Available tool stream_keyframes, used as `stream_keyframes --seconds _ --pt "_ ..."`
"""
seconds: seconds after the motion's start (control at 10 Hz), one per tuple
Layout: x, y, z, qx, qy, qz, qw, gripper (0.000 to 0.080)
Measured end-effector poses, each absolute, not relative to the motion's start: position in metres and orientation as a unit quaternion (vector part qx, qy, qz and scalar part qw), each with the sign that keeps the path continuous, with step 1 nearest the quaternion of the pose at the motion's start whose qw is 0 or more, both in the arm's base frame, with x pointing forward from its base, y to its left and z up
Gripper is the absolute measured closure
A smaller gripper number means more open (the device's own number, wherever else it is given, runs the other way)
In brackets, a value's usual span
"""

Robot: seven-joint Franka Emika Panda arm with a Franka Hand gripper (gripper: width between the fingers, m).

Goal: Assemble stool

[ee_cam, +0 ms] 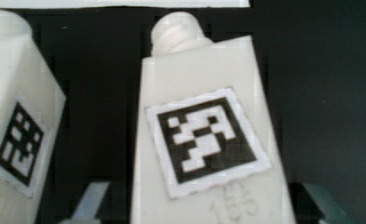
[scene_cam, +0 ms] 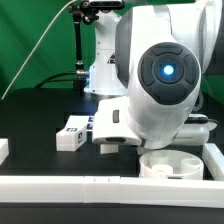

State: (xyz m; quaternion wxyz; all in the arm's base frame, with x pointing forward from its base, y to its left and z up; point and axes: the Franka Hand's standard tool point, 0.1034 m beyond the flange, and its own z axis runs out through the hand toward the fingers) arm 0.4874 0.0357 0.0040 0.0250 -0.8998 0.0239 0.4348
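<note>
The arm (scene_cam: 160, 90) fills the exterior view above the black table (scene_cam: 30, 118); the round seat (scene_cam: 175, 165) lies under it, near the front rail (scene_cam: 60, 185). In the wrist view the gripper (ee_cam: 206, 205) stands half closed, with its fingers (ee_cam: 95, 200) either side of a tagged leg (ee_cam: 206, 120) and clamped on it. A second leg (ee_cam: 20, 120) lies just beside.

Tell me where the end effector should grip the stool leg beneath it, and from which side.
Probably grip the stool leg across its flat sides beside the tag, coming down from above. It lies tag-up, lengthwise between the half-closed end effector fingers, clear of the neighbouring leg.
</note>
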Motion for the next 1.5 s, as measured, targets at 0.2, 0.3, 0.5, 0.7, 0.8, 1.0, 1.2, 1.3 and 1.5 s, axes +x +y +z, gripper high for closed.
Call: stream_keyframes --seconds 0.2,0.3,0.5,0.7,0.8,1.0,1.2,1.3,1.5 --pt "0.491 0.035 0.008 -0.902 0.023 0.431 0.026 0.0474" --pt "0.498 0.034 0.019 -0.903 0.017 0.429 0.030 0.0474" --pt "0.507 0.034 0.047 -0.899 0.014 0.438 0.031 0.0474" --pt "0.517 0.037 0.074 -0.893 0.009 0.449 0.031 0.0472" --pt "0.518 0.037 0.070 -0.895 0.009 0.445 0.031 0.0472" --pt "0.524 0.037 0.067 -0.903 0.010 0.428 0.031 0.0472" --pt "0.529 0.033 0.066 -0.908 0.004 0.416 0.037 0.0472" --pt "0.548 0.035 0.075 -0.929 0.003 0.367 0.037 0.0472" --pt "0.554 0.036 0.097 -0.952 0.008 0.304 0.035 0.0472"
